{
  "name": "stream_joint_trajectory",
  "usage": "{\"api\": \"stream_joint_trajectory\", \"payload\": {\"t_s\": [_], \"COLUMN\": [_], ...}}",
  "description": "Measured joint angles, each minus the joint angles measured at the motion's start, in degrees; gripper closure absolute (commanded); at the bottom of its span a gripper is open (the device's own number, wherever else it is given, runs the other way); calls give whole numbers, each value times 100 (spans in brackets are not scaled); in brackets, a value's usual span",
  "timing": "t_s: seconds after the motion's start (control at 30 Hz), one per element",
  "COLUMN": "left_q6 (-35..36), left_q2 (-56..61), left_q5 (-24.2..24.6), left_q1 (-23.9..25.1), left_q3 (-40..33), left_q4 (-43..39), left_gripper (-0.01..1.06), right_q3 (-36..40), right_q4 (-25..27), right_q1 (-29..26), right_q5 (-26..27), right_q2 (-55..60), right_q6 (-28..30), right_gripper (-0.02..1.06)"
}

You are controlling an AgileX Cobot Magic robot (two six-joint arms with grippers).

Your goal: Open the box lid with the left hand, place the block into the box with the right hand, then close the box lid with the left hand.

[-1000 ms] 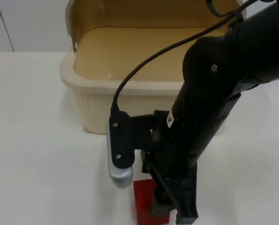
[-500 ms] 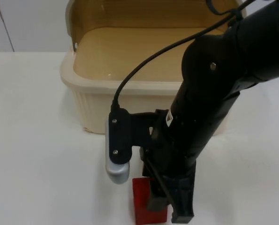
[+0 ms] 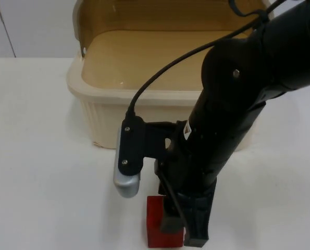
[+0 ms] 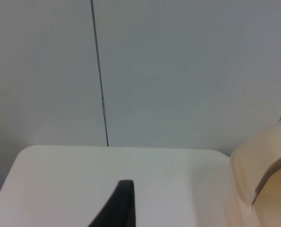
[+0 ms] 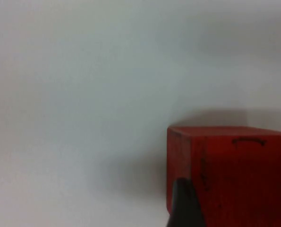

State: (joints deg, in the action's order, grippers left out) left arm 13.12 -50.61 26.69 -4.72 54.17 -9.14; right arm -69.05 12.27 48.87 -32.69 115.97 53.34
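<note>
White table (image 3: 35, 156) spreads bare on my left. Beyond it the cream box (image 3: 118, 109) stands with its lid (image 3: 144, 15) up. My right gripper (image 3: 180, 229) is clamped on the red block (image 3: 156, 229) near the front edge. My left gripper (image 4: 116, 208) waits; I cannot tell its fingers.

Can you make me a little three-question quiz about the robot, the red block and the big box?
1. What colour is the block at the right gripper?
2. True or false: the box has its lid shut.
3. Where is the block: A) inside the box, B) on the white table in front of the box, C) on the lid?

Key: 1. Red. 2. False, the lid stands open. 3. B.
</note>
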Motion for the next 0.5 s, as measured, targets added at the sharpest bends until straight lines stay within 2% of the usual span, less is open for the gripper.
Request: {"api": "stream_joint_trajectory", "payload": {"t_s": [0.07, 0.1, 0.13, 0.23, 0.27, 0.3, 0.33, 0.37, 0.5], "left_q6": [0, 0, 0, 0, 0, 0, -7, -25, -28], "left_q2": [0, 0, 0, 0, 0, 0, 0, 0, 0], "left_q5": [0, 0, 0, 0, 0, 0, 0, 0, 0], "left_q1": [0, 0, 0, 0, 0, 0, 0, 0, 0], "left_q3": [0, 0, 0, 0, 0, 0, 0, 0, 0], "left_q4": [0, -4, -4, -4, -4, -4, -4, -4, -14], "left_gripper": [0, 0, 0, 0, 0, 0, 0, 0, 0], "right_q3": [0, 0, 0, 0, 0, 0, 0, 0, 0], "right_q4": [0, 0, 0, 0, 0, 0, 0, 0, 0], "right_q1": [0, 0, 0, 0, 0, 0, 0, 0, 0], "right_q5": [0, 12, 12, 10, 10, -18, -40, -52, -52], "right_q2": [0, 0, 0, 10, 10, 35, 37, 37, 37], "right_q6": [-47, -83, -113, -233, -233, -238, -238, -238, -238], "right_gripper": [88, 88, 79, 30, 18, 18, 5, -1, -1]}}
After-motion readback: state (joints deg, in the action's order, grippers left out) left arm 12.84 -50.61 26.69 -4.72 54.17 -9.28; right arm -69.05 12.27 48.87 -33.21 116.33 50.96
